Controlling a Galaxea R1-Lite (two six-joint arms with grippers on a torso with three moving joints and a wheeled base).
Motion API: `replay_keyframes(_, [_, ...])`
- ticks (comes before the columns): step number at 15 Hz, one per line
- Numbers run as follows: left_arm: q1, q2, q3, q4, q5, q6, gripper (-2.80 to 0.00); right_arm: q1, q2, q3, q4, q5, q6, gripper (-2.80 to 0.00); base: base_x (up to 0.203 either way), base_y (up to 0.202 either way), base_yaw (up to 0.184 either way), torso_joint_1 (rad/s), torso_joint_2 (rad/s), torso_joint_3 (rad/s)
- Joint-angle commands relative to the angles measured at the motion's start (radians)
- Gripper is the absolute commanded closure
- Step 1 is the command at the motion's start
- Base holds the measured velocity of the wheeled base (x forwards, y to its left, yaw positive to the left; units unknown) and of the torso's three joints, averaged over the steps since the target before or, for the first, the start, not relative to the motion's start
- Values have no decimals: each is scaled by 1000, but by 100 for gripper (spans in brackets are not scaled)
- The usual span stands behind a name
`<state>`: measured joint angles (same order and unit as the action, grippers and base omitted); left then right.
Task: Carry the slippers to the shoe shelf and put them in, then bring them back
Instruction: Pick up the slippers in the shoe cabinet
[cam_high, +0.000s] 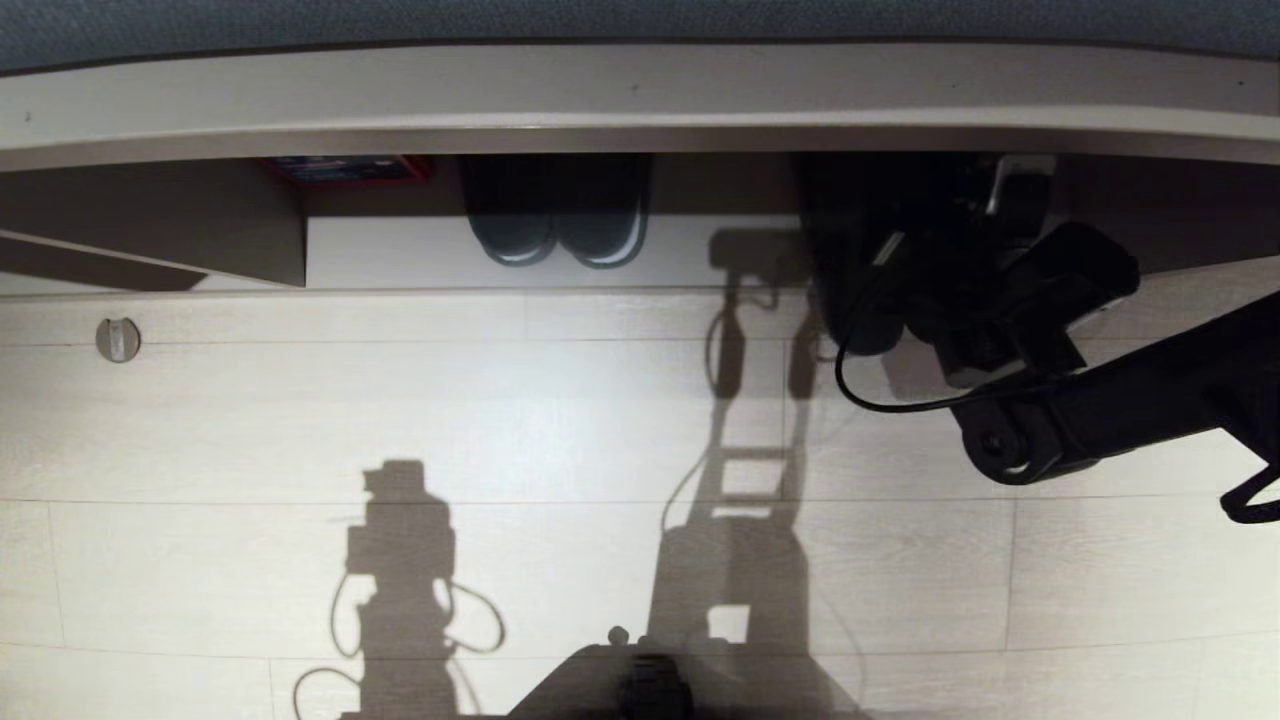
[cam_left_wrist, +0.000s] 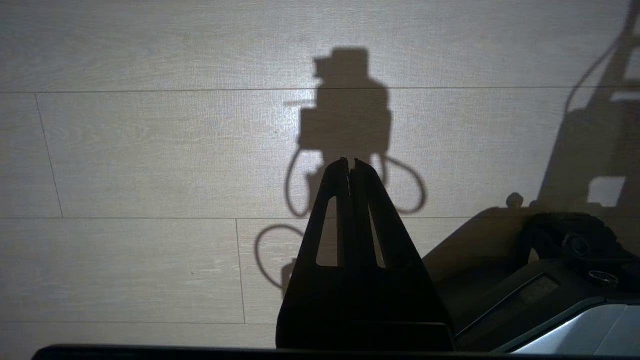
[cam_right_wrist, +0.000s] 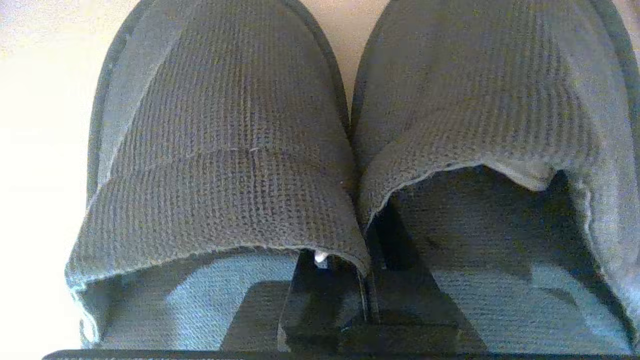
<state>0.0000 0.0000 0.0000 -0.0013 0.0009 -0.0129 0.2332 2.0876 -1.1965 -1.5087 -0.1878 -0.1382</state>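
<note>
Over at two o'clock in the head view: the right arm (cam_high: 1150, 400), stretched up towards the shoe shelf (cam_high: 400, 255) and ending in the dark under its top board. Trailing below the wrist, a loop of black cable (cam_high: 860, 390).

Close in now on the right gripper (cam_right_wrist: 362, 265): squeezed right down, barely a sliver between the fingers. One finger tucked inside each of the slippers (cam_right_wrist: 225, 150), pinching the two neighbouring strap edges together. Hold confirmed on both at once.

As for the slippers themselves: grey waffle weave, side by side and touching, soles flat on a pale surface. Placed in the head view near one o'clock, at the shelf's front edge, but mostly lost there behind the arm and in shadow.

Further along the shelf, at twelve o'clock: a dark closed-toe pair (cam_high: 555, 235) with pale toe rims, parked on the pale bottom board, well apart from the action. At eleven o'clock, a red and blue box (cam_high: 350, 168) at the back, just beside the brown divider (cam_high: 200, 240).

Down on the left side: the left gripper (cam_left_wrist: 351, 165), tips pressed together with nothing between them, hanging over the pale plank floor (cam_high: 400, 420).
</note>
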Motion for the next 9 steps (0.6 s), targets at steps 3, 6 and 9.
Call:
replay_keyframes(3, [0,-2,2,0,1,-1,0,9,-198,212,11,19,-2,0,0,0,0,0,0,0])
replay_keyframes(6, [0,0,0,0,1,-1,0,32,-316,450,30,48,13,0,0,0,0,0,0,0])
replay_keyframes(9, [0,0,0,0,1,-1,0,42,-485,653,55,113,39,0,0,0,0,0,0,0])
